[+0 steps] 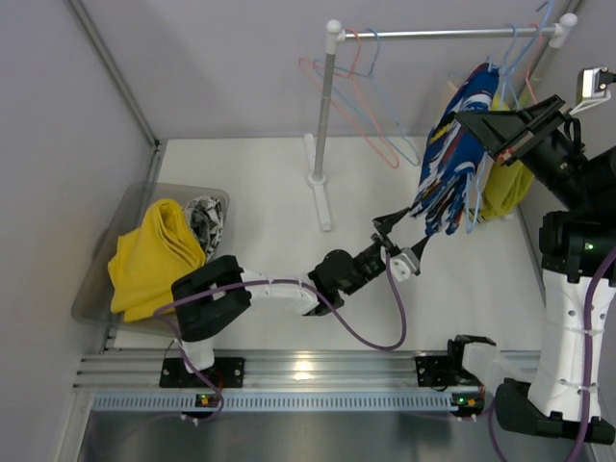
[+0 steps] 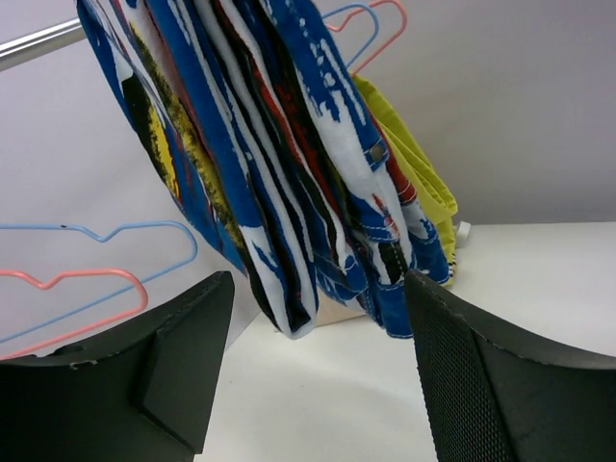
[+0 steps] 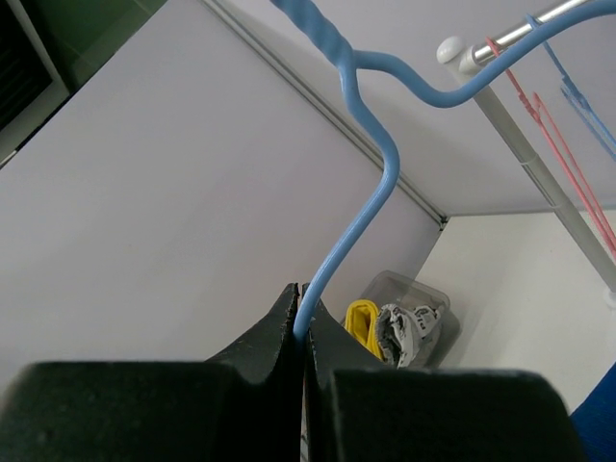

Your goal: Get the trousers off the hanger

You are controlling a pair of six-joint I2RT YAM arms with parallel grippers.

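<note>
Under trousers (image 1: 450, 154), left end effector (image 1: 407, 234) gapes; right end effector (image 3: 300, 300) pinches hanger (image 3: 373, 188).

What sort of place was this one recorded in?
Probably a lab robot cell staged for laundry handling: a plain white table walled by blank panels, two arms bolted to a metal rail, and a small clothes rack with wire hangers and blue trousers.

Blue trousers (image 2: 289, 144): matt printed cloth, raised stitched seams; small rivet (image 2: 377, 152), dull metal.
Yellow trousers (image 1: 154, 255): soft matt cloth.
Bin (image 1: 96, 284): clear smooth plastic.
Rail (image 1: 443, 34): bright metal; caps (image 1: 334, 29) white plastic.
Hanger (image 3: 371, 192): smooth blue coating, slight gloss.
Counter (image 1: 269, 192): white, smooth, matt.
Left hand (image 2: 318, 279): fingers (image 2: 183, 356) matt black plastic, one pad (image 2: 472, 385) fine-gridded.
Right hand (image 3: 300, 313): matt black too.
</note>
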